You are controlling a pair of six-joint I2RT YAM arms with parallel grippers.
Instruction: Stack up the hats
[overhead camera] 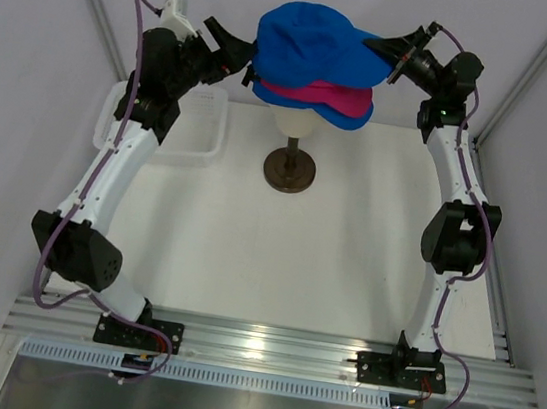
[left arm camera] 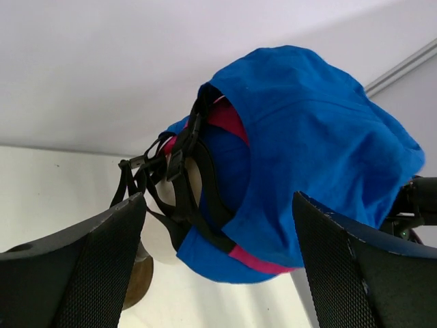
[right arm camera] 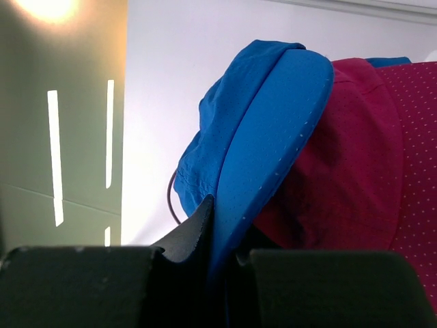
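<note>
Three hats sit stacked on the mannequin head (overhead camera: 294,125): a blue hat (overhead camera: 310,43) on top, the pink hat (overhead camera: 318,92) under it, and another blue hat (overhead camera: 344,116) at the bottom. My right gripper (overhead camera: 384,53) is shut on the top blue hat's brim (right arm camera: 273,137), with the pink hat (right arm camera: 355,171) beside it. At the left of the stack my left gripper (overhead camera: 242,59) stands open. In the left wrist view its fingers (left arm camera: 89,266) are spread wide, apart from the top blue hat (left arm camera: 314,143) and the black straps (left arm camera: 184,171).
The mannequin head stands on a dark round stand (overhead camera: 290,171) at the back middle of the white table. A white mesh basket (overhead camera: 198,129) lies at the back left, under my left arm. White walls close in the back and both sides.
</note>
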